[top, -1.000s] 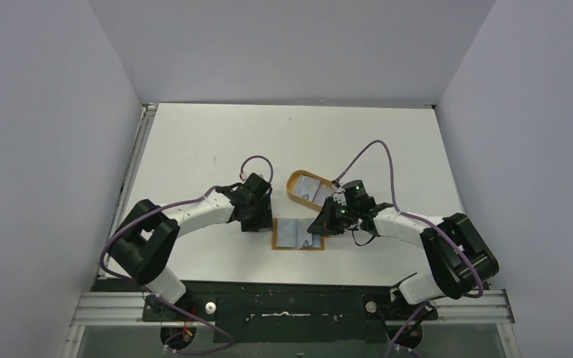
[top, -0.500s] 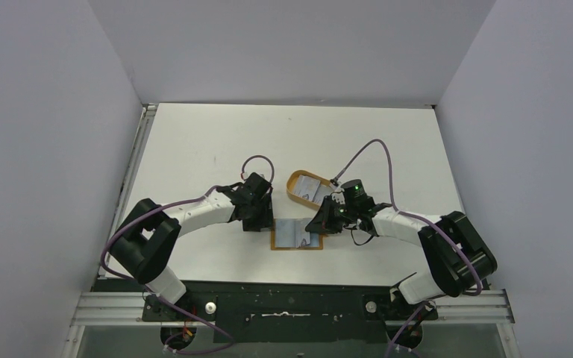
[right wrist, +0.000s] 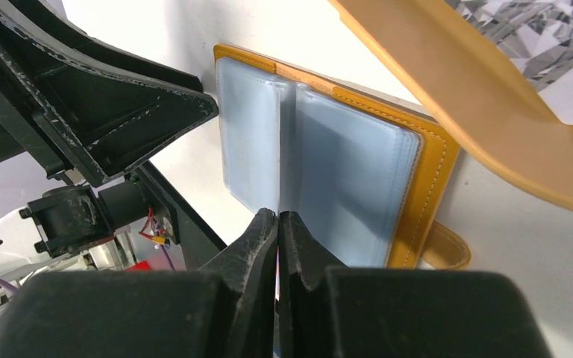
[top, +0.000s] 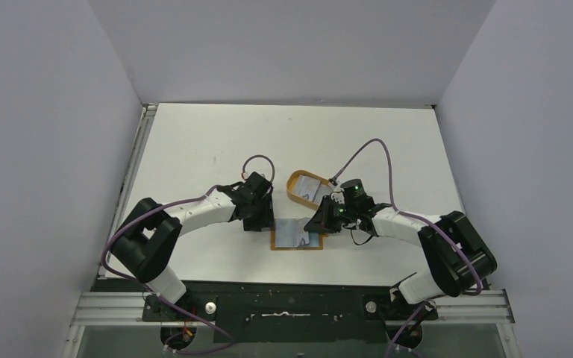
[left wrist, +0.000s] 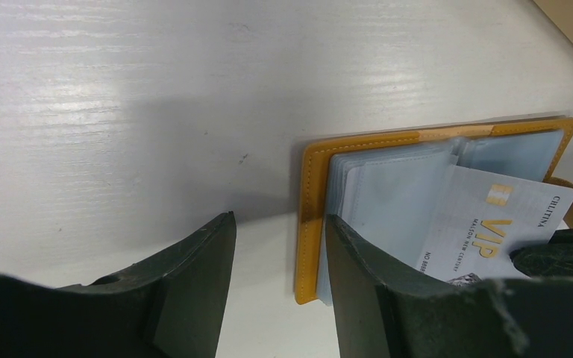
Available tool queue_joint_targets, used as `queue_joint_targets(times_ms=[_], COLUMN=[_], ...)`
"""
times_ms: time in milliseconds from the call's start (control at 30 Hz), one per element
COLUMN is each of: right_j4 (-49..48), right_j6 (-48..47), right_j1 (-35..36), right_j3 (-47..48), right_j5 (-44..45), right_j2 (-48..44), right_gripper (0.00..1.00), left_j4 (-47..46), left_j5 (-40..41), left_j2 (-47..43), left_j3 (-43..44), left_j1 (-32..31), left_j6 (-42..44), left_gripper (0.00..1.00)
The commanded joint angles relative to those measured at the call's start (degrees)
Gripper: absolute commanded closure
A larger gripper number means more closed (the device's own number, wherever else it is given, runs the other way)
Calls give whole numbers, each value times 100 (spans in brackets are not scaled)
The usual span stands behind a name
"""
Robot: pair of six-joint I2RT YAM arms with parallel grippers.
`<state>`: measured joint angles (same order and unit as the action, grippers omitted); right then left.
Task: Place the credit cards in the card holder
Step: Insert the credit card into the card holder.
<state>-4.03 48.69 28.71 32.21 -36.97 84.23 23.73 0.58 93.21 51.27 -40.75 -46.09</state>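
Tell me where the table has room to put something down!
The far half of the table, behind the tray up to the back wall, is bare. So are the strips along both side walls. The middle is crowded: left hand, right hand, card holder and tray sit close together.

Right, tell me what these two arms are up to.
The left end effector, jaws apart, straddles the left edge of the open orange leather-look folding card holder, seemingly steadying it. The right end effector is shut on a white plastic card printed VIP, whose free end lies over the holder's clear pockets, not visibly inside one. More cards lie in the tan-rimmed oval tray beyond.
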Motion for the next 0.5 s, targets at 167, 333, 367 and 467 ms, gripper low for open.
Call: queue_joint_targets(times_ms=[167, 333, 367, 467], right_j4=[-774, -866, -878, -867], right_j6=[18, 27, 22, 9], right_j1=[56, 55, 54, 61], right_j3=[-38, -19, -16, -22], right_j5=[-233, -186, -169, -68], right_j2=[192, 298, 323, 396], right_gripper=[100, 100, 100, 100], left_j4=[-85, -95, -95, -96], left_j5=[-58, -200, -204, -197], left_j2=[224, 259, 259, 253], left_j3=[85, 94, 86, 68], left_j1=[15, 16, 15, 13], left_j6=[3, -1, 0, -6], left_gripper=[55, 55, 55, 55])
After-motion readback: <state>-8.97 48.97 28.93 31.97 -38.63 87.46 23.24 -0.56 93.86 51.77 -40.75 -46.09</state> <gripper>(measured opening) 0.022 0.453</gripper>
